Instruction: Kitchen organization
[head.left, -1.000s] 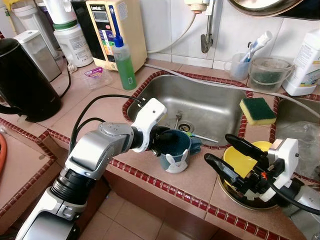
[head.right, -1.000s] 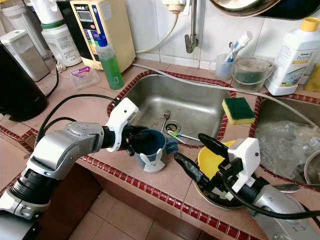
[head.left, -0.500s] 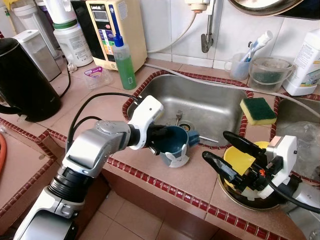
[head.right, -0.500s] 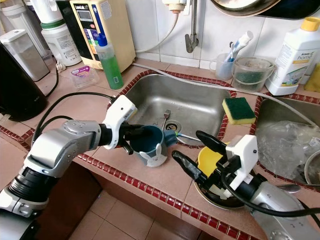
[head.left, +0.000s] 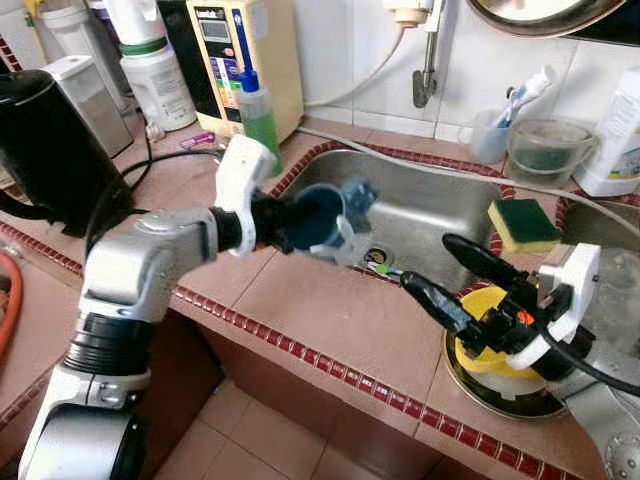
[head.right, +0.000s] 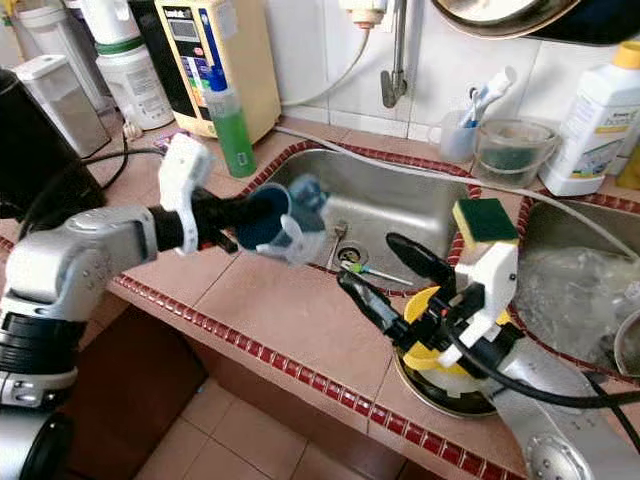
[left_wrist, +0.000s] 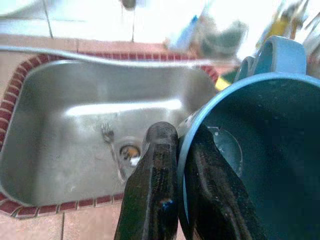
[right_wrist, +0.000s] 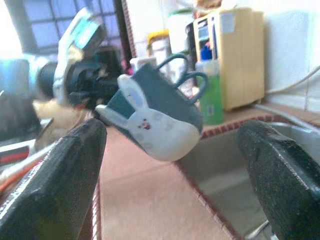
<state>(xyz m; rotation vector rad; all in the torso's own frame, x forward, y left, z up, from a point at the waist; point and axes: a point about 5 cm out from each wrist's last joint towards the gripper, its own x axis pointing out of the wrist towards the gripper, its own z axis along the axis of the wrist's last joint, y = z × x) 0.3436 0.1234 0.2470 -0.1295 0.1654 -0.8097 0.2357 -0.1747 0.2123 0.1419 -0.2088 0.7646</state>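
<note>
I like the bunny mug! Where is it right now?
The bunny mug is tipped sideways in the left gripper, lifted over the near-left edge of the sink.

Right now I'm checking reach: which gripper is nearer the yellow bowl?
Right. The right gripper hovers open just beside the yellow bowl; the left gripper holds the blue mug over the sink's edge.

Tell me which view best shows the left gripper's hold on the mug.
The left wrist view: the left gripper pinches the mug rim, one finger inside, one outside. Both eye views show the mug tilted above the sink edge; the right wrist view shows its bunny face.
</note>
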